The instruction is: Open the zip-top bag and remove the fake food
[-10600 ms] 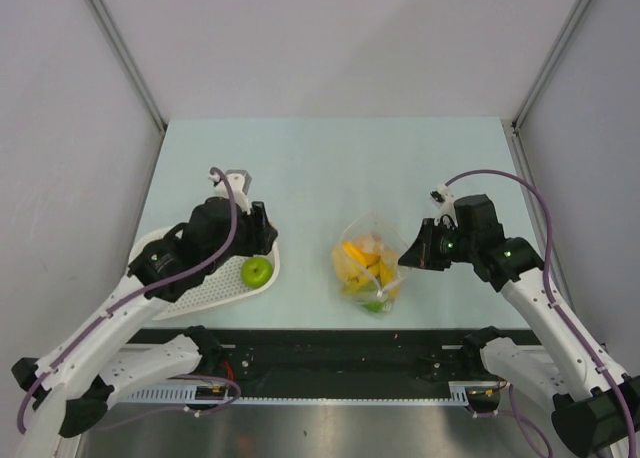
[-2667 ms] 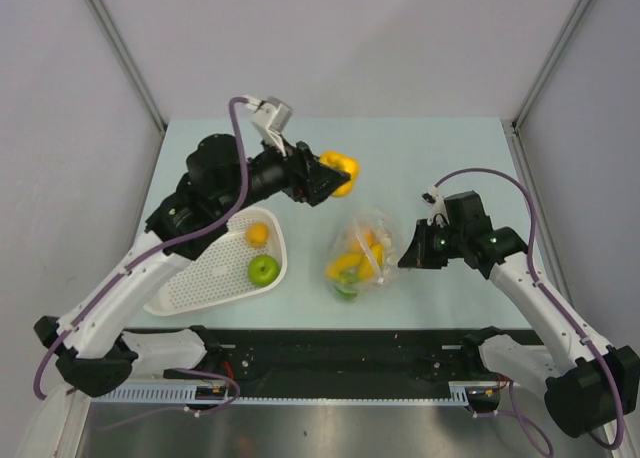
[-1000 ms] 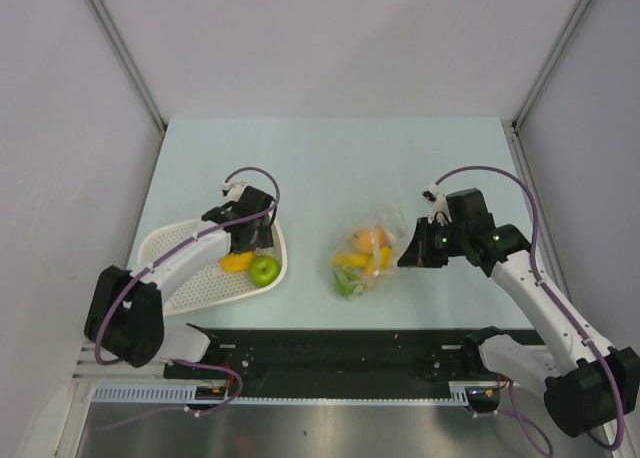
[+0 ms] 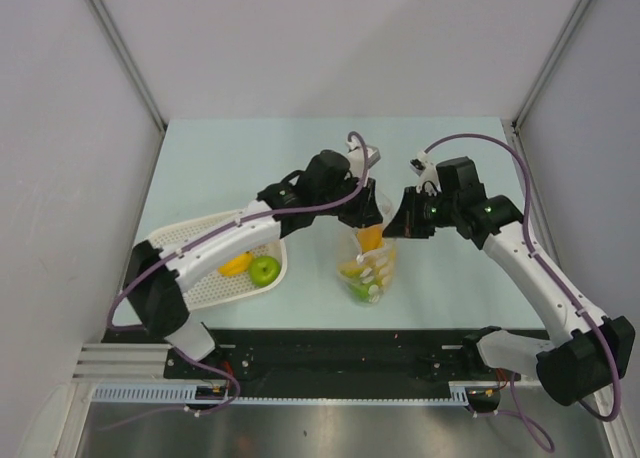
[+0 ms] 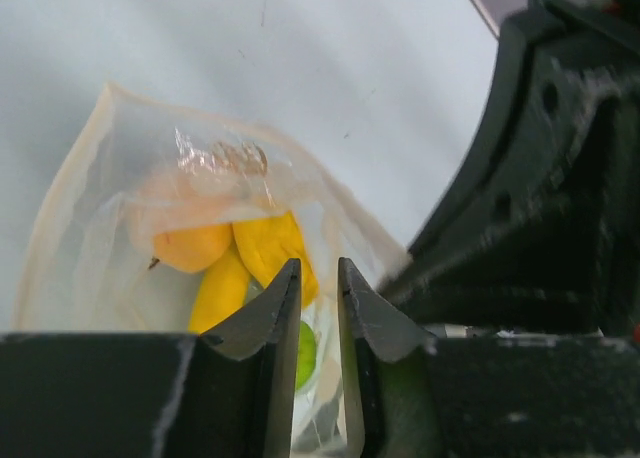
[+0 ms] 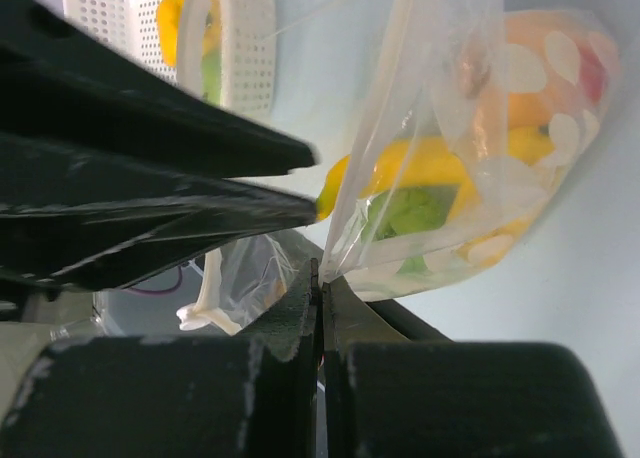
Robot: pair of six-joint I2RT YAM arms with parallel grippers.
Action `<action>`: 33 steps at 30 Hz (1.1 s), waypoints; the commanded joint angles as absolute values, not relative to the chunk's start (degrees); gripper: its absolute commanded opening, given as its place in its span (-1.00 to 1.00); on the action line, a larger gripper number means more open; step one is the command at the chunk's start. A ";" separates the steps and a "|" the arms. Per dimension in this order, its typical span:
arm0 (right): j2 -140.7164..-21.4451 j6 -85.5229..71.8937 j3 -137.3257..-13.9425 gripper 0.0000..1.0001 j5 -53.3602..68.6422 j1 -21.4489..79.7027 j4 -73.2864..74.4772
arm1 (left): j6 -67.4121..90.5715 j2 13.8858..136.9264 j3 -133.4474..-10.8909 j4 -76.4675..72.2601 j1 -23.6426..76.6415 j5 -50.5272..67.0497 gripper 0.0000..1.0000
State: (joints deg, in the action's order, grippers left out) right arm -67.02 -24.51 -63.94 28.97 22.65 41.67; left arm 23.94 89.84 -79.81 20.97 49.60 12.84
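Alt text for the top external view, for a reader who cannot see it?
A clear zip-top plastic bag of yellow, orange and green plastic fruit is worked from both sides: the right gripper pinches its edge, the left gripper is at its mouth. A white perforated basket to the left holds a green apple and a yellow piece.

A robotics lab cell; plain grey walls (image 4: 350, 38), metal corner struts (image 4: 120, 48), pale blue table (image 4: 300, 148).
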 commanded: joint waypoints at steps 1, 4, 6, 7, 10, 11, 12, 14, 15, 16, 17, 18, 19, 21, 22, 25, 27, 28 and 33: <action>-68.29 -24.35 -66.62 -1.00 30.85 22.94 40.08 | 18.11 98.32 -88.85 27.77 49.83 15.29 -0.55; -68.20 -24.43 -66.01 -1.00 30.59 22.85 40.08 | 20.03 101.85 -89.30 27.69 49.83 15.55 -0.70; -67.94 -24.78 -65.39 -1.00 29.80 22.76 40.17 | 21.26 102.57 -87.55 26.38 49.75 15.99 -0.77; -67.42 -25.13 -65.22 -1.00 29.45 22.76 40.43 | 22.31 102.83 -86.76 25.67 49.83 16.34 -0.78; -65.67 -25.92 -64.25 -1.00 27.25 22.68 41.57 | 23.81 103.18 -83.59 22.68 50.01 17.93 -0.82; -65.05 -26.19 -63.90 -1.00 26.55 22.50 41.66 | 23.99 103.62 -82.45 21.37 50.10 18.10 -0.82; -64.43 -26.45 -63.29 -1.00 26.46 22.33 41.66 | 24.08 103.88 -82.18 21.10 50.27 18.28 -0.82; -63.11 -27.07 -61.71 -1.00 26.37 21.98 41.75 | 24.17 105.55 -82.53 20.92 50.80 18.98 -0.81; -62.76 -27.33 -61.26 -1.00 26.28 21.97 41.92 | 24.26 105.99 -82.53 20.57 50.97 19.07 -0.81; -62.32 -27.51 -60.13 -1.00 26.11 21.97 42.01 | 24.43 106.69 -82.44 20.48 51.59 18.72 -0.76; -61.27 -28.03 -59.60 -1.00 25.84 21.71 42.01 | 24.43 107.22 -82.44 20.13 51.85 18.46 -0.73; -60.82 -28.30 -59.15 -1.00 25.67 21.71 42.19 | 24.43 108.27 -82.44 20.04 52.12 18.02 -0.71; -60.12 -28.56 -58.11 -1.00 25.40 21.62 42.10 | 24.61 108.72 -82.53 20.13 52.64 16.97 -0.63; -58.72 -29.09 -57.48 -1.00 25.14 21.53 42.62 | 24.78 109.77 -82.18 19.52 52.91 17.14 -0.55; -58.28 -29.27 -57.13 -1.00 24.88 21.45 42.89 | 24.87 110.04 -81.92 19.34 53.35 16.88 -0.42; -56.52 -29.53 -56.69 -1.00 24.17 21.36 44.29 | 24.79 111.00 -81.74 19.07 54.14 14.86 -0.08; -55.37 -29.44 -56.16 -1.00 23.73 21.10 45.17 | 25.05 112.05 -81.65 18.11 54.58 14.15 0.12; -55.02 -29.44 -55.90 -1.00 23.64 21.01 45.35 | 25.31 112.58 -81.74 17.58 54.75 13.54 0.20; -52.91 -29.71 -54.23 -1.00 23.29 20.57 46.84 | 25.66 115.83 -82.44 16.70 55.63 10.55 0.41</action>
